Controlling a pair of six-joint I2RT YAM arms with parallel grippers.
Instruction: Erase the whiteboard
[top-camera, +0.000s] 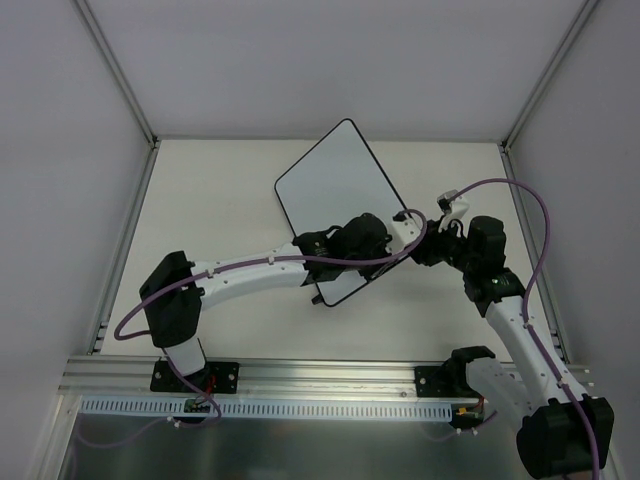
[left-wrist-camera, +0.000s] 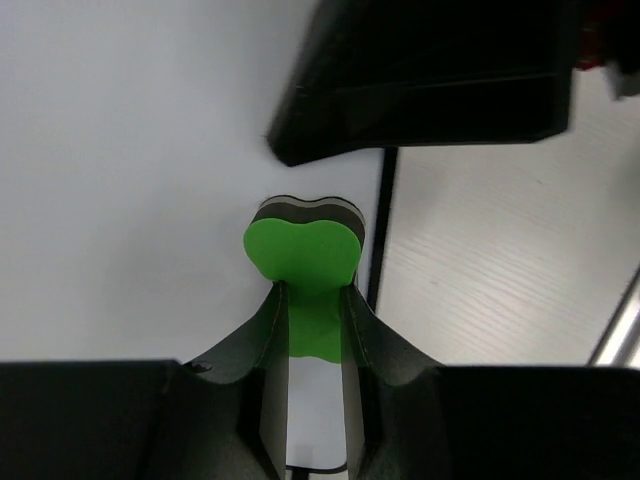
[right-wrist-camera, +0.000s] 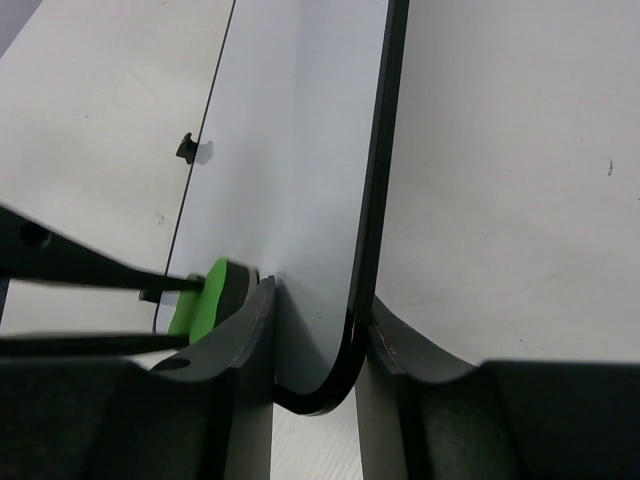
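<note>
The lower half of the green eraser (left-wrist-camera: 303, 250) sits hidden between the fingers (left-wrist-camera: 255, 340) of the left pincer (left-wrist-camera: 314, 298). From above, the left arm (top-camera: 260, 270) covers that pincer, the eraser and the whiteboard (top-camera: 325, 190) toward 5 o'clock; the right arm (top-camera: 515, 320) is clipped at the frame's 5 o'clock edge.

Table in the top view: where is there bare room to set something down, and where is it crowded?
Bare: the table left of the whiteboard; the far right corner of the table; the near patch between the left arm and the right arm. Crowded: the board's near right corner, where the left pincer with the eraser meets the right pincer clamping the edge.
</note>
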